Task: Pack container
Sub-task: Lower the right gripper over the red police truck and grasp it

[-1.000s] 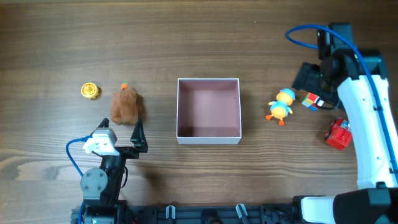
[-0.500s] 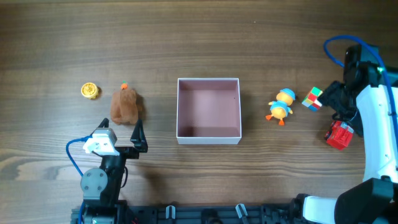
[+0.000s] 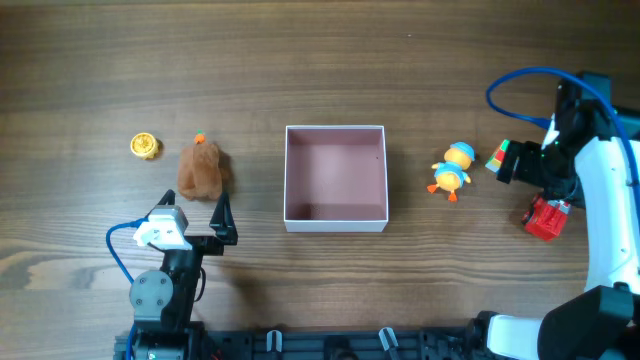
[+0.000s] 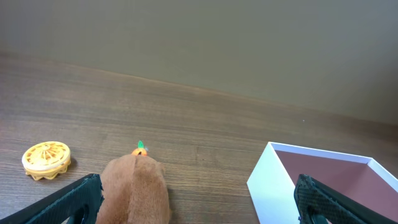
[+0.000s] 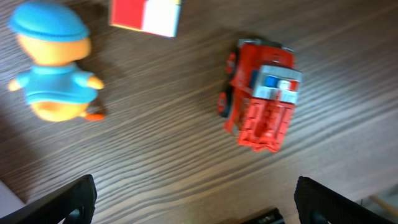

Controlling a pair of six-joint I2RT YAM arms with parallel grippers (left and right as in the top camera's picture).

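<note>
Just ahead of my right claw [image 5: 196,202], spread wide and empty, the truck [image 5: 261,93] sits off-centre, so a careless descent could knock it aside.

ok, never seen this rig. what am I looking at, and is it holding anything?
It's a two-armed robot at a wooden table. The overhead picture looks straight down; the other two come from a camera on each wrist, with that arm's own dark fingertips in the bottom corners. Mid-table sits the container, open and with nothing inside. To its left lie a brown plush toy and a yellow disc; to its right a duck figure, a coloured cube and a red truck. The left pincer is open near the plush toy; the right pincer is open close to the truck. Neither holds anything.
</note>
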